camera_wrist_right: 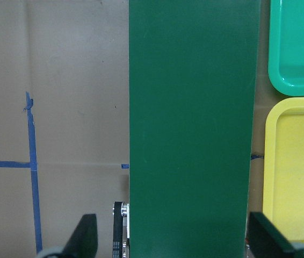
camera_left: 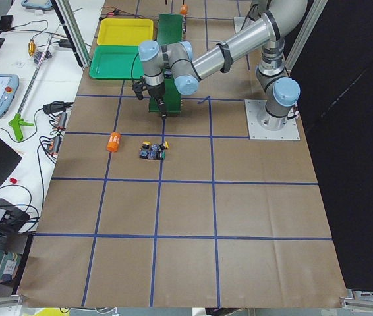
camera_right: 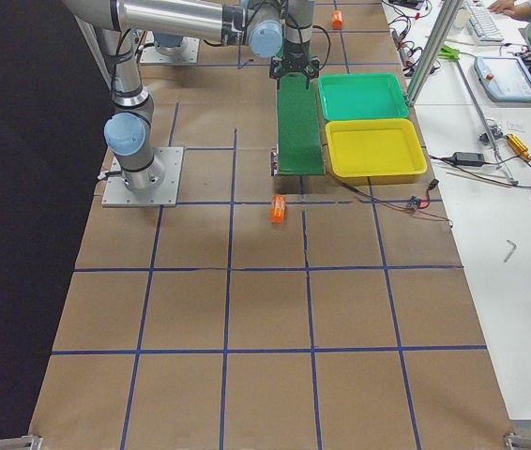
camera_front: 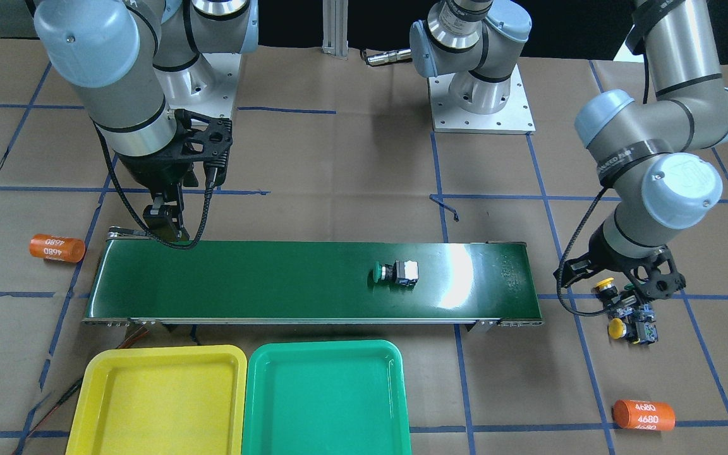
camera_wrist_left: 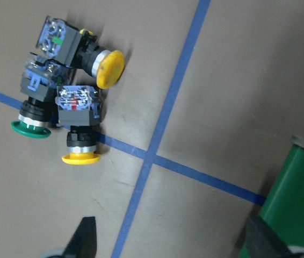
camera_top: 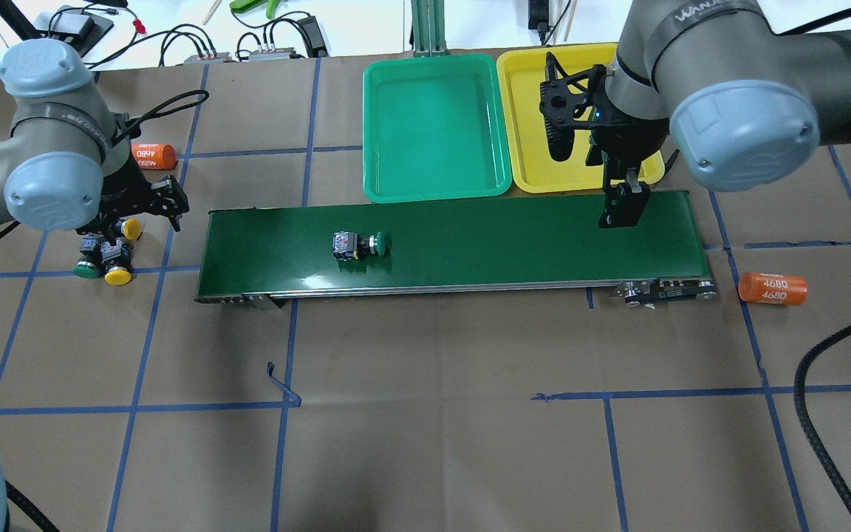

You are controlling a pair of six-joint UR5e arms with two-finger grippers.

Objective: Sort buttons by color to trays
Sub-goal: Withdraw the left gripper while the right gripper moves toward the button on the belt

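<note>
A green button lies on its side mid-belt, also seen in the overhead view. Three more buttons lie clustered on the paper off the belt's end: a yellow one, a green one and another yellow one. My left gripper is open and empty, hovering just beside this cluster. My right gripper is open and empty, above the other end of the belt. The yellow tray and green tray sit side by side along the belt.
The long dark-green conveyor belt runs across the table. An orange "4680" cylinder lies off one end and another beyond the other. Brown paper with blue tape lines covers the table.
</note>
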